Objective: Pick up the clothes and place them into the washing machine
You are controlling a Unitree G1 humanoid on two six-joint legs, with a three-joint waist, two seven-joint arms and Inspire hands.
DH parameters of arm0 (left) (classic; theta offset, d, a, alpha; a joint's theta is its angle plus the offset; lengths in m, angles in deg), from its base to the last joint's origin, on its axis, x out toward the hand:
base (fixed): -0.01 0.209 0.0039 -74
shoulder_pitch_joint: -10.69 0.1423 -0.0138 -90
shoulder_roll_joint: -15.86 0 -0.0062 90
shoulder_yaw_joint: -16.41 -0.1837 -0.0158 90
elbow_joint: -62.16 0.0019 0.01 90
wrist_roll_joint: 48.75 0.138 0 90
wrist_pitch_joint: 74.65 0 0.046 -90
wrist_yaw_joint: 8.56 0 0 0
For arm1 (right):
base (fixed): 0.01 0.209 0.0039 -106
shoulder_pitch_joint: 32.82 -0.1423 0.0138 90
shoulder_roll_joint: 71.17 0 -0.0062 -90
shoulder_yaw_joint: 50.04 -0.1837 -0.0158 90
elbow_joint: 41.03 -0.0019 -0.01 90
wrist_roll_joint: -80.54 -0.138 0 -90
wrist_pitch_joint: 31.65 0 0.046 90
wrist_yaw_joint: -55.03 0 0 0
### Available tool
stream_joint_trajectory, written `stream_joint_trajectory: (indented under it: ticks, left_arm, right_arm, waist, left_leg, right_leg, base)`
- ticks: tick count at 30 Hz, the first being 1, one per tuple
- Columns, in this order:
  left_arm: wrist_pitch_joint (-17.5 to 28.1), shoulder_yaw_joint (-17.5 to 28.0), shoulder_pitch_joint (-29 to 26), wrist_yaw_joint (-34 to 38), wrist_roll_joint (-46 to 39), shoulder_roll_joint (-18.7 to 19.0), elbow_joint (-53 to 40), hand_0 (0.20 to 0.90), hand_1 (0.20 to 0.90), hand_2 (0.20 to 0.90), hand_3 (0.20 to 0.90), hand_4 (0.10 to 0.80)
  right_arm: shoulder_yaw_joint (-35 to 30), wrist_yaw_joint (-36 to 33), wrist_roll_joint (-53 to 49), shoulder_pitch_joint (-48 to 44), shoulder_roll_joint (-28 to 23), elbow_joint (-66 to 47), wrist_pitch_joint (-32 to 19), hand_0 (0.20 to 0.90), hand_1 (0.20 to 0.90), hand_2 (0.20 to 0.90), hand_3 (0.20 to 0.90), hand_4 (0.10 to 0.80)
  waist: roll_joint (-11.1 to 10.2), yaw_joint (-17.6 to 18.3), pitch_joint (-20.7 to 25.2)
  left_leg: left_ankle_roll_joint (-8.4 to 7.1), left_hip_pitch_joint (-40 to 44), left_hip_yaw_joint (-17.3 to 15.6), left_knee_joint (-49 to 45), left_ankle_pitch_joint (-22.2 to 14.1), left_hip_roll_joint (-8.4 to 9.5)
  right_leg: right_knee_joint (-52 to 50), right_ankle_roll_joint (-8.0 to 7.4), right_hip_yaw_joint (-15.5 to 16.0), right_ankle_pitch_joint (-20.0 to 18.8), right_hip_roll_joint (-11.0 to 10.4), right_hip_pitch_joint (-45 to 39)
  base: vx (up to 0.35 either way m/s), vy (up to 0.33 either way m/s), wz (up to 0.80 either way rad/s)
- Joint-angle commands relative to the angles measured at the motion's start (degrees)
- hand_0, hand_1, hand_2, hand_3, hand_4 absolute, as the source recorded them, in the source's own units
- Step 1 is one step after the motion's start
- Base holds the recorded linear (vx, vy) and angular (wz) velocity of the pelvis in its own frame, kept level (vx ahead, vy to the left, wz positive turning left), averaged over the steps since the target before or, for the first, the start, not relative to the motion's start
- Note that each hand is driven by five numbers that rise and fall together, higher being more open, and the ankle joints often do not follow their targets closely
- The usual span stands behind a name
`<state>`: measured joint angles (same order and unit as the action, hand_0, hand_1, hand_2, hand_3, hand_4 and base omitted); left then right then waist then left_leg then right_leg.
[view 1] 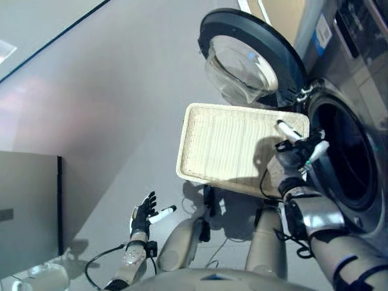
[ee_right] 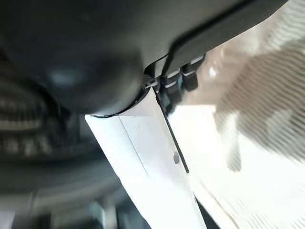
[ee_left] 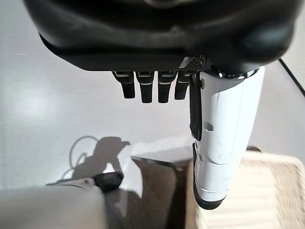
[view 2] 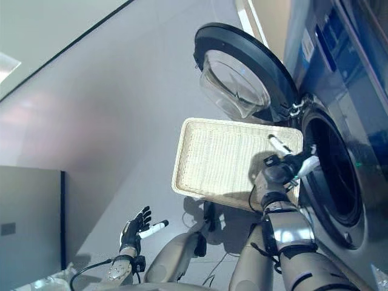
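Before the open washing machine (view 1: pixel 345 151), a pale woven basket (view 1: pixel 230 145) tipped toward the drum, its near rim beside the right hand (view 1: pixel 297 151), no clothes visible, left hand (view 1: pixel 143 217) low, fingers spread.

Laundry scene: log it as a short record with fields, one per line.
washing machine: front loader at the right, drum opening dark, contents not visible
door: round glass door swung open
basket: pale wicker basket in front of the opening, looks empty
clothes: none visible in any view
right hand: at the basket's edge nearest the drum, fingers unclear, grip cannot be told
left hand: low at the left, fingers straight, holding nothing
floor: grey
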<state>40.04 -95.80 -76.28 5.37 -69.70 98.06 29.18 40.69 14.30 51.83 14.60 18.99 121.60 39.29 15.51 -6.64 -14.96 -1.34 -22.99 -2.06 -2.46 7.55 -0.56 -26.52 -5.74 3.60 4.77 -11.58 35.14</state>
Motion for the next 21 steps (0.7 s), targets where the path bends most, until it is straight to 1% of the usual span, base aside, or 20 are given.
stream_joint_trajectory:
  ticks: [1, 3, 4, 5, 6, 7, 8, 12, 15, 18, 19, 20, 21]
  left_arm:
    - [1.2, 4.8, -1.7, 1.7, -0.7, 2.8, 2.8, 0.900, 0.900, 0.900, 0.900, 0.800]
    - [0.7, 5.9, -1.7, 1.5, -0.4, 2.7, 4.5, 0.900, 0.900, 0.900, 0.900, 0.800]
    - [0.7, 5.9, -1.7, 1.5, -0.4, 2.7, 4.5, 0.900, 0.900, 0.900, 0.900, 0.800]
    - [0.5, 6.7, -1.6, 1.2, -0.5, 2.7, 5.8, 0.900, 0.900, 0.900, 0.900, 0.800]
    - [-0.2, 8.0, -1.8, 0.8, -0.3, 2.7, 7.7, 0.900, 0.900, 0.900, 0.900, 0.800]
    - [-0.8, 9.1, -2.2, 0.5, -0.4, 2.6, 9.5, 0.900, 0.900, 0.900, 0.900, 0.800]
    - [-1.1, 9.5, -2.2, -0.1, -0.2, 2.5, 10.9, 0.900, 0.900, 0.900, 0.900, 0.800]
    - [-2.2, 11.7, -2.2, -1.7, 2.4, 2.5, 14.0, 0.900, 0.900, 0.900, 0.900, 0.800]
    - [-3.3, 13.3, -1.5, -3.7, 3.8, 2.7, 16.5, 0.900, 0.900, 0.900, 0.900, 0.800]
    - [-3.9, 13.1, -1.2, -4.9, 6.6, 3.1, 17.9, 0.900, 0.900, 0.900, 0.900, 0.800]
    - [-3.9, 13.1, -1.1, -4.9, 6.7, 3.1, 17.9, 0.900, 0.900, 0.900, 0.900, 0.800]
    - [-3.9, 12.8, -1.1, -5.2, 8.9, 3.4, 18.4, 0.900, 0.900, 0.900, 0.900, 0.800]
    - [-4.1, 12.2, -1.4, -5.8, 10.3, 3.7, 18.5, 0.900, 0.900, 0.900, 0.900, 0.800]
  right_arm:
    - [2.7, 1.7, 0.3, 1.4, 0.2, -6.2, -4.9, 0.900, 0.900, 0.900, 0.900, 0.800]
    - [2.3, 3.0, 0.3, 4.5, 0.7, -7.0, -4.8, 0.900, 0.900, 0.900, 0.900, 0.800]
    - [2.3, 3.0, 0.2, 4.5, 0.7, -7.0, -4.8, 0.900, 0.900, 0.900, 0.900, 0.800]
    - [2.0, 3.7, 0.2, 6.2, 0.9, -7.1, -4.9, 0.900, 0.900, 0.900, 0.900, 0.800]
    - [2.2, 5.0, 0.9, 9.4, 1.5, -7.5, -4.4, 0.900, 0.900, 0.900, 0.900, 0.800]
    - [1.8, 6.3, 1.2, 11.8, 1.4, -7.6, -4.0, 0.900, 0.900, 0.900, 0.900, 0.800]
    - [1.4, 7.3, 1.3, 13.6, 1.5, -6.7, -3.6, 0.900, 0.900, 0.900, 0.900, 0.800]
    - [1.8, 10.7, 7.4, 23.0, 1.9, -6.4, -1.0, 0.900, 0.900, 0.900, 0.900, 0.800]
    - [2.5, 14.0, 12.2, 29.3, 1.6, -7.8, 0.4, 0.900, 0.900, 0.900, 0.900, 0.800]
    - [2.8, 16.4, 16.1, 35.0, 1.4, -8.6, 1.7, 0.900, 0.900, 0.900, 0.900, 0.800]
    - [2.8, 16.4, 16.1, 35.1, 1.4, -8.7, 1.7, 0.900, 0.900, 0.900, 0.900, 0.800]
    - [2.9, 18.7, 16.7, 37.9, 2.3, -6.6, 2.4, 0.900, 0.900, 0.900, 0.900, 0.800]
    - [3.0, 20.6, 16.2, 39.0, 2.8, -4.3, 3.0, 0.900, 0.900, 0.900, 0.900, 0.800]
  waist:
    - [-4.3, -1.7, 0.3]
    - [-6.0, -1.7, 0.8]
    - [-6.0, -1.7, 0.8]
    - [-7.1, -1.7, 1.3]
    - [-8.9, -1.6, 2.2]
    - [-10.0, -1.3, 2.8]
    - [-10.9, -1.2, 3.6]
    - [-14.2, -0.2, 7.1]
    - [-15.6, 1.2, 9.6]
    - [-16.3, 2.4, 12.4]
    - [-16.3, 2.4, 12.4]
    - [-16.6, 3.0, 14.1]
    - [-16.8, 3.3, 14.7]
  left_leg:
    - [-0.76, -0.4, 0.2, -2.9, -2.7, 2.08]
    - [-0.64, 0.8, 0.6, -2.9, -3.0, 2.08]
    - [-0.62, 0.7, 0.7, -2.8, -2.7, 2.06]
    - [-0.62, 1.7, 0.8, -2.8, -3.2, 1.94]
    - [-0.53, 3.1, 1.1, -2.4, -3.3, 1.93]
    - [-0.59, 4.0, 1.1, -2.3, -3.5, 1.79]
    - [-0.62, 5.2, 1.3, -2.1, -4.1, 1.72]
    - [-0.57, 9.0, 1.2, -0.8, -4.6, 1.50]
    - [-0.48, 12.0, 0.5, 0.7, -5.1, 1.50]
    - [-0.59, 14.5, -0.2, 2.6, -4.9, 1.50]
    - [-0.59, 14.6, -0.2, 2.8, -4.9, 1.50]
    - [-0.65, 16.2, -0.5, 4.0, -4.6, 1.46]
    - [-0.70, 17.2, -0.6, 4.7, -4.3, 1.47]
  right_leg:
    - [13.5, 2.20, 4.0, -6.7, 2.6, -10.1]
    - [14.5, 2.04, 4.7, -6.9, 2.6, -12.2]
    - [14.8, 2.06, 4.8, -7.3, 2.7, -12.2]
    - [15.2, 1.86, 5.0, -7.1, 2.6, -13.5]
    - [16.8, 1.62, 5.6, -7.7, 2.7, -15.6]
    - [17.6, 1.41, 5.9, -7.9, 2.7, -16.8]
    - [18.4, 1.21, 5.9, -7.7, 2.7, -18.2]
    - [21.7, 0.48, 6.6, -8.9, 3.2, -22.3]
    - [24.0, 0.00, 6.1, -9.7, 3.5, -24.9]
    - [25.5, -0.50, 5.8, -10.4, 3.6, -26.5]
    - [25.6, -0.51, 5.7, -10.4, 3.6, -26.6]
    - [25.9, -0.73, 5.5, -10.4, 3.6, -27.7]
    - [25.9, -0.81, 5.6, -10.4, 3.6, -28.5]
  base:
    - [0.054, -0.025, 0.27]
    - [0.055, -0.006, 0.24]
    - [0.061, 0.006, 0.15]
    - [0.079, -0.012, 0.04]
    - [0.129, -0.017, 0.03]
    - [0.143, -0.036, 0.03]
    - [0.122, -0.014, 0.06]
    - [0.116, -0.013, -0.04]
    - [0.097, 0.008, -0.02]
    - [0.060, 0.005, -0.12]
    - [0.055, -0.018, -0.06]
    - [0.048, -0.031, -0.07]
    - [0.058, -0.033, -0.13]
